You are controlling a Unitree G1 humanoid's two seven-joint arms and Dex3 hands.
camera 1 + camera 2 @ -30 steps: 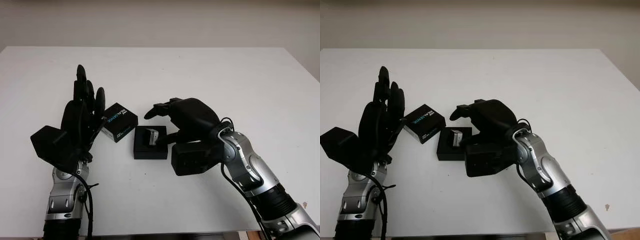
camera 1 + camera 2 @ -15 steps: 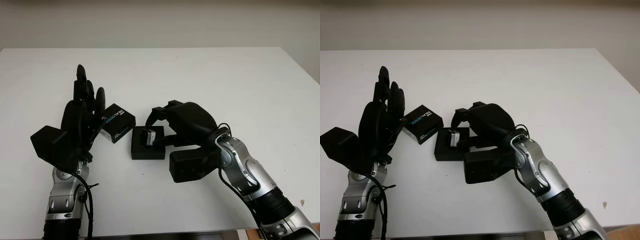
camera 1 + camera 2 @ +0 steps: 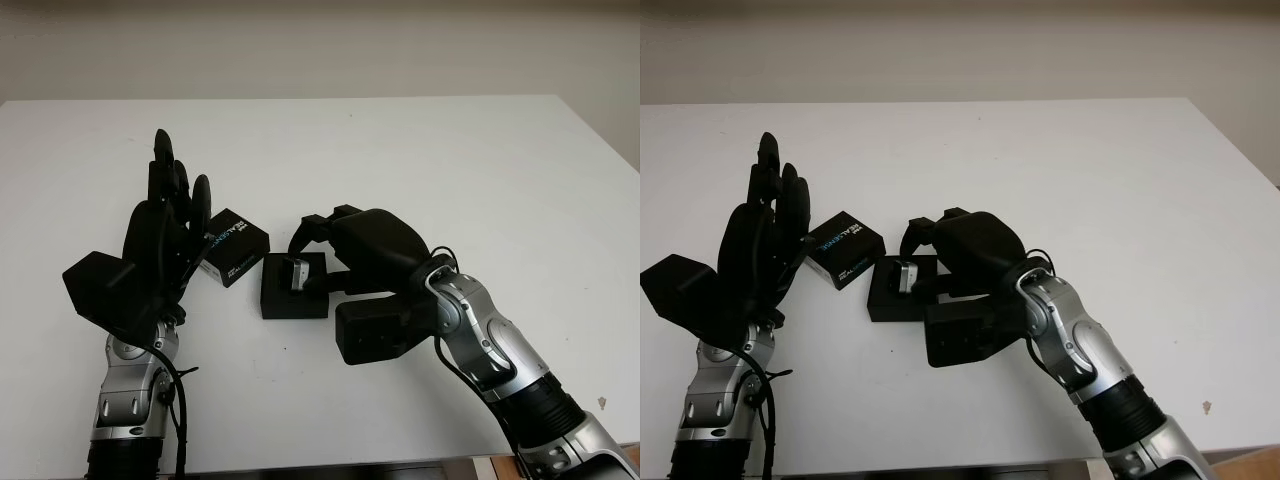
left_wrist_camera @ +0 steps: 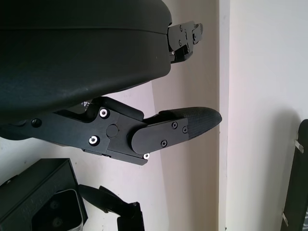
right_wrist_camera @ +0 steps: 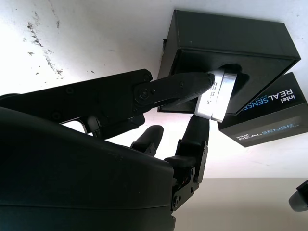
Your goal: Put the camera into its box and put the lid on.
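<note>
The right hand (image 3: 345, 245) has its fingers closed on the small silver metal camera (image 3: 299, 273), which stands tilted in the recess of the black square box (image 3: 294, 291) just below those fingers; by the look of it, the camera is not yet seated flat. Beyond the box, touching its far corner, lies the black printed lid (image 3: 232, 259), not yet fitted. The left hand (image 3: 165, 235) is raised beside the lid, holding nothing. Seating the camera and lidding remain.
</note>
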